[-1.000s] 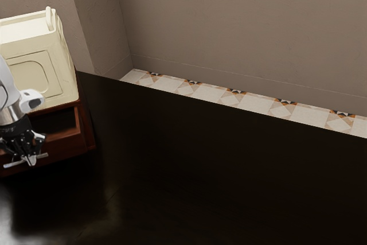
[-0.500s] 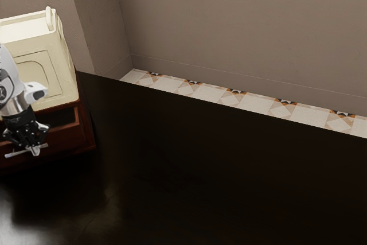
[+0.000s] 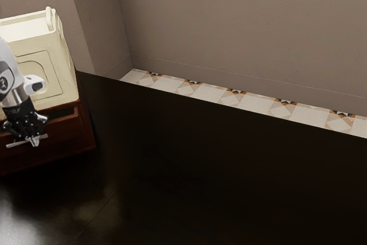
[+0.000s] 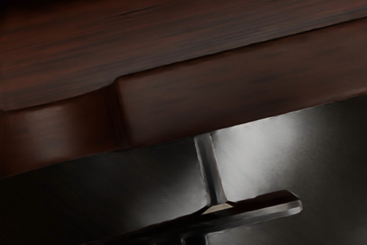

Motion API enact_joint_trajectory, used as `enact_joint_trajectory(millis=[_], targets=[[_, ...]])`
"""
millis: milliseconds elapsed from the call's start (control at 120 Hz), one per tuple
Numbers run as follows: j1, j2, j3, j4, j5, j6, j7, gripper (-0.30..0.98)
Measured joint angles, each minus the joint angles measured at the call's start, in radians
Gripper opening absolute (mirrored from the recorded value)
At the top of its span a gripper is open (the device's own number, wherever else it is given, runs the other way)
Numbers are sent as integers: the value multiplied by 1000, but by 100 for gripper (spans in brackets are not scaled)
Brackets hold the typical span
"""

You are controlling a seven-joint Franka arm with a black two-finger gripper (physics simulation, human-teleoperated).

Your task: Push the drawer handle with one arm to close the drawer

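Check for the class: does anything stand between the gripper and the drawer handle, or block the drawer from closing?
Nothing visible stands in the way: the gripper is at the handle, and the cream box sits above the drawer.

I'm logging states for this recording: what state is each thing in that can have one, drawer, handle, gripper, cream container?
Drawer: partly open, with a dark gap above its front.
Handle: attached to the drawer.
Gripper: at the handle; whether it is open or shut cannot be told.
Cream container: upright on the cabinet.
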Motion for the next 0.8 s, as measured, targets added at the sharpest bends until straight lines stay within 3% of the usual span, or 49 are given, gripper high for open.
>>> enact_joint_trajectory(millis=[367,800], targets=[[25,80,1,91,0,1,7,-9],[48,103,-9,112,25,8,150,-10]])
